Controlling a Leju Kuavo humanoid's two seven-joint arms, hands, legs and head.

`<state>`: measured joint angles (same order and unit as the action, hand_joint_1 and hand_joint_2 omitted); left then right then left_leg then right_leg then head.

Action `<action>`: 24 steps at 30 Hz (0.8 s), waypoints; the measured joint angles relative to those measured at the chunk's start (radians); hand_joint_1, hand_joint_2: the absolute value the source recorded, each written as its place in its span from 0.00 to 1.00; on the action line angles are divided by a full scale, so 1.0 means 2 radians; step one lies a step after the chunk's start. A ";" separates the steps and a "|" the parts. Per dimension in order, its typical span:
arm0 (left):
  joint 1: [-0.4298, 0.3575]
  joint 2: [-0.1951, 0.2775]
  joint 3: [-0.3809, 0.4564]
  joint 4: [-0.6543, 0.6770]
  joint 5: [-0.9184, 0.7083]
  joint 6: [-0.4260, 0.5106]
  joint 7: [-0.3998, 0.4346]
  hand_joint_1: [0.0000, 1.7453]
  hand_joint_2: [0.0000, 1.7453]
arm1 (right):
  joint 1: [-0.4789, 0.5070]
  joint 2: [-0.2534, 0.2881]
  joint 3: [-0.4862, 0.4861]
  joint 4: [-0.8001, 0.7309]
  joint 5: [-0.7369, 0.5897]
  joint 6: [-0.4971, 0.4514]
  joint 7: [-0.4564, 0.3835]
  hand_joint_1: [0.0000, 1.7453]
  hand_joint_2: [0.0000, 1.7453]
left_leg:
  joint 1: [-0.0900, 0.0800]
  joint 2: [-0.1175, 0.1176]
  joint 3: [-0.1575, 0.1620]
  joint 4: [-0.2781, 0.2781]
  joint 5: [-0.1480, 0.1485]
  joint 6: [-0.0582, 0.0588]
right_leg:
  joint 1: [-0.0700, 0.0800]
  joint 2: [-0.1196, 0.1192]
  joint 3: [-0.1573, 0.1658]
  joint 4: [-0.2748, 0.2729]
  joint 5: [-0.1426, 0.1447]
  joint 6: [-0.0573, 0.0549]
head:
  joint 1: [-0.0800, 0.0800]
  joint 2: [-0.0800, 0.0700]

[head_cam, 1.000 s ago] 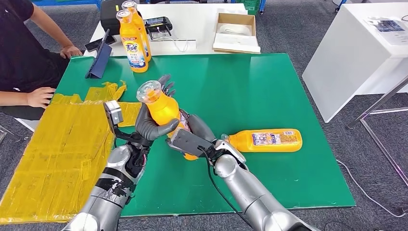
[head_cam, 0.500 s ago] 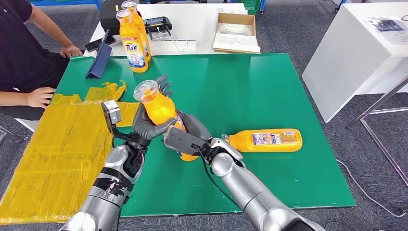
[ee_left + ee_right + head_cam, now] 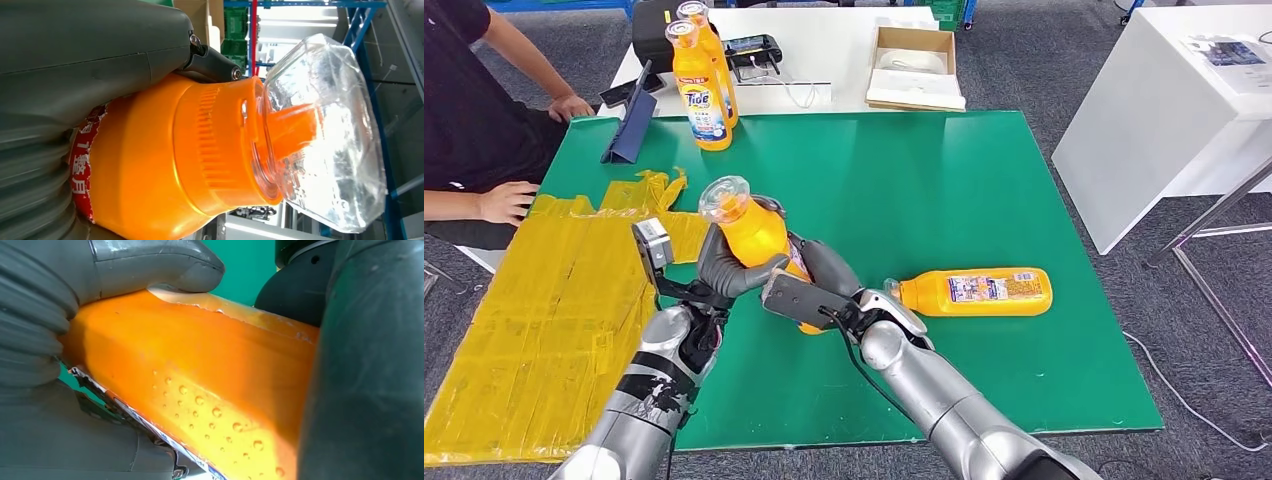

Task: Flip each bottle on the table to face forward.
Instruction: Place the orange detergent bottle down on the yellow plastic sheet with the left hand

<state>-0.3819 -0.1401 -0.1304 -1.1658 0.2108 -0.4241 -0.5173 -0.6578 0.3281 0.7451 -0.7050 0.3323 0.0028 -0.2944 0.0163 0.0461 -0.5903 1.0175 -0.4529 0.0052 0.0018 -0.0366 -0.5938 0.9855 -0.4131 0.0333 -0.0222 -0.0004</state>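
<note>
Two hands, left (image 3: 724,268) and right (image 3: 809,290), are closed around one orange bottle (image 3: 749,232), held tilted above the green table (image 3: 984,180); another bottle (image 3: 974,291) is left lying nearby.

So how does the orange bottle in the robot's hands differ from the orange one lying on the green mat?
The held orange bottle is off the green mat, tilted cap-up, gripped by the left hand and right hand. The lying orange bottle rests sideways, untouched, label showing. Both are orange.
</note>
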 joint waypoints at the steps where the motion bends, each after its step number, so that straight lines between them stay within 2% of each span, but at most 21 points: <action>1: 0.001 0.000 0.001 -0.002 -0.001 -0.001 -0.001 1.00 1.00 | 0.000 0.000 0.000 0.000 0.001 0.000 0.000 1.00 1.00 | 0.000 0.000 0.000 0.000 0.000 0.000 | 0.000 0.000 0.000 0.000 0.000 0.000 | 0.000 0.000; 16: 0.016 0.003 0.004 -0.030 -0.026 -0.001 -0.012 1.00 1.00 | 0.006 -0.012 -0.016 -0.015 0.012 -0.011 -0.005 1.00 1.00 | 0.000 0.000 0.000 0.000 0.000 0.000 | 0.000 0.000 0.000 0.000 0.000 0.000 | 0.000 0.000; 17: 0.016 0.003 0.004 -0.031 -0.027 -0.001 -0.012 1.00 1.00 | 0.006 -0.012 -0.016 -0.016 0.012 -0.011 -0.005 0.85 1.00 | 0.000 0.000 0.000 0.000 0.000 0.000 | 0.000 0.000 0.000 0.000 0.000 0.000 | 0.000 0.000; 20: 0.018 0.003 0.004 -0.036 -0.043 0.010 -0.018 1.00 1.00 | 0.007 -0.013 -0.019 -0.019 0.017 -0.015 -0.004 0.10 1.00 | 0.000 0.000 0.000 0.000 0.000 0.000 | 0.000 0.000 0.000 0.000 0.000 0.000 | 0.000 0.000; 21: 0.019 0.003 0.004 -0.039 -0.057 0.020 -0.023 1.00 1.00 | 0.007 -0.014 -0.021 -0.021 0.022 -0.018 -0.003 0.00 1.00 | 0.000 0.000 0.000 0.000 0.000 0.000 | 0.000 0.000 0.000 0.000 0.000 0.000 | 0.000 0.000; 24: 0.028 0.007 0.005 -0.052 -0.124 0.066 -0.042 1.00 1.00 | 0.010 -0.019 -0.032 -0.029 0.037 -0.026 0.003 0.00 1.00 | 0.000 0.000 0.000 0.000 0.000 0.000 | 0.000 0.000 0.000 0.000 0.000 0.000 | 0.000 0.000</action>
<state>-0.3257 -0.1258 -0.1199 -1.2692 -0.0378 -0.2911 -0.6013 -0.6369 0.2896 0.6820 -0.7627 0.4060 -0.0484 -0.2878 0.0162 0.0458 -0.5903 1.0175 -0.4529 0.0052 0.0017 -0.0366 -0.5937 0.9855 -0.4131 0.0333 -0.0223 -0.0004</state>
